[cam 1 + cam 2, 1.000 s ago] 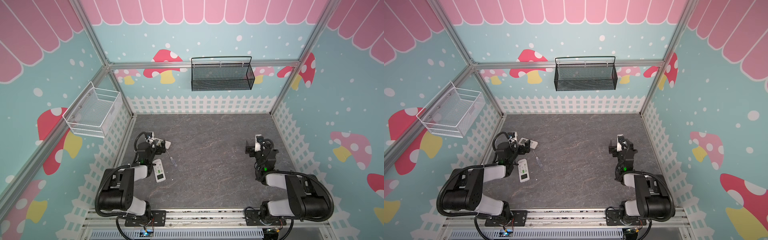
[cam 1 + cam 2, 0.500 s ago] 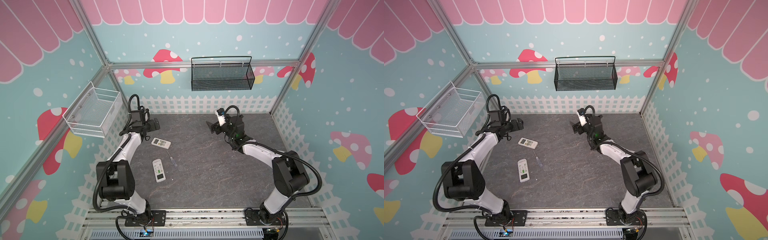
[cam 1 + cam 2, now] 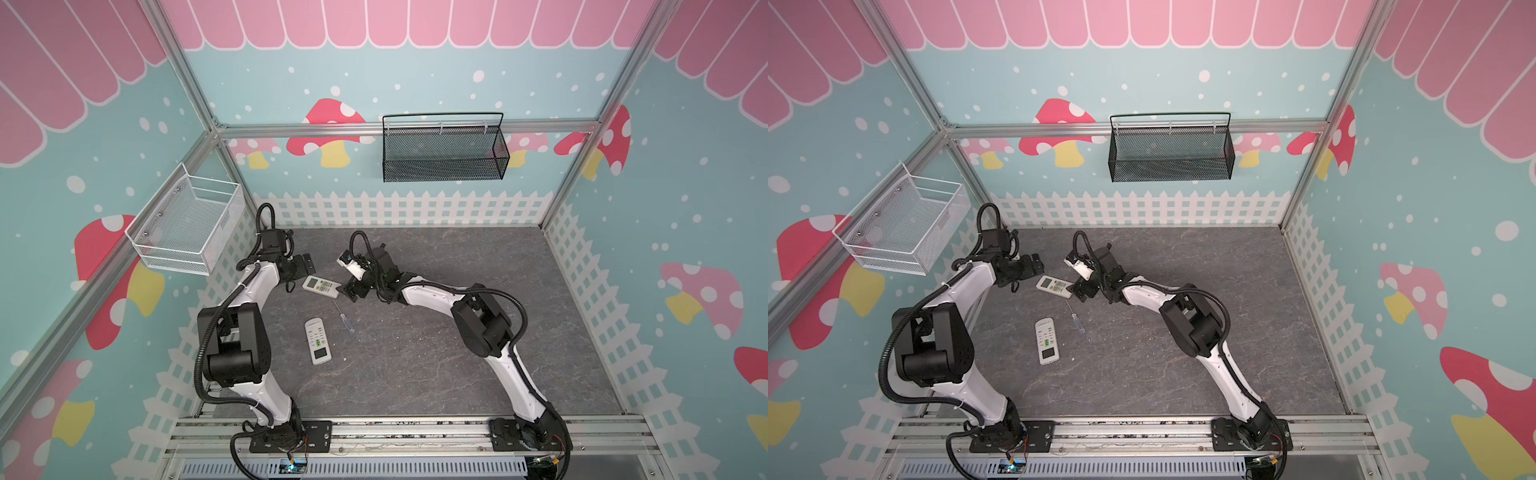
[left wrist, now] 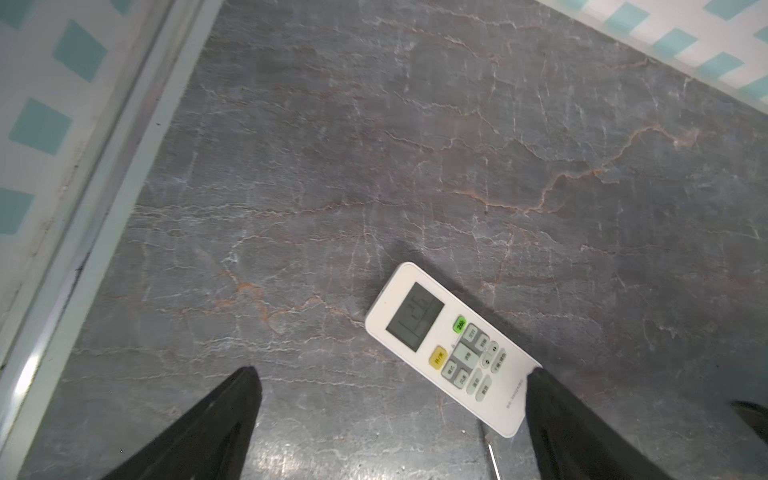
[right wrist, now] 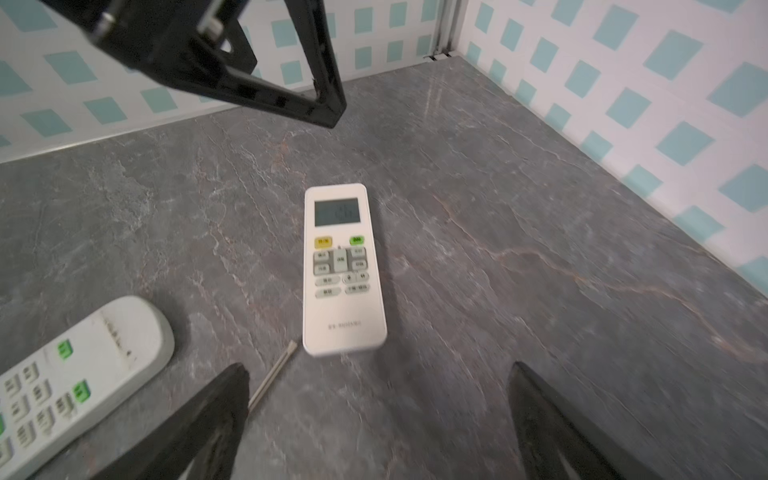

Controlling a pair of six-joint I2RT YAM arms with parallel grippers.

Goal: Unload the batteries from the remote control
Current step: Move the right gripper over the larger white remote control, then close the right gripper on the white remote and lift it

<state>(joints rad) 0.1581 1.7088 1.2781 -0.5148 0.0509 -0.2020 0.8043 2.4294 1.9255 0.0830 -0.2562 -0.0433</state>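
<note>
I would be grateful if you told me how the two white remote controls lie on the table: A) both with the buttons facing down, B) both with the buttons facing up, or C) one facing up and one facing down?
B: in both top views the farther remote control and the nearer remote control each show their screen and buttons.

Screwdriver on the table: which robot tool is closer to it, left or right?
Right. The right tool is open right by the screwdriver's metal tip. The left tool is farther off, on the other side of the back remote.
</note>
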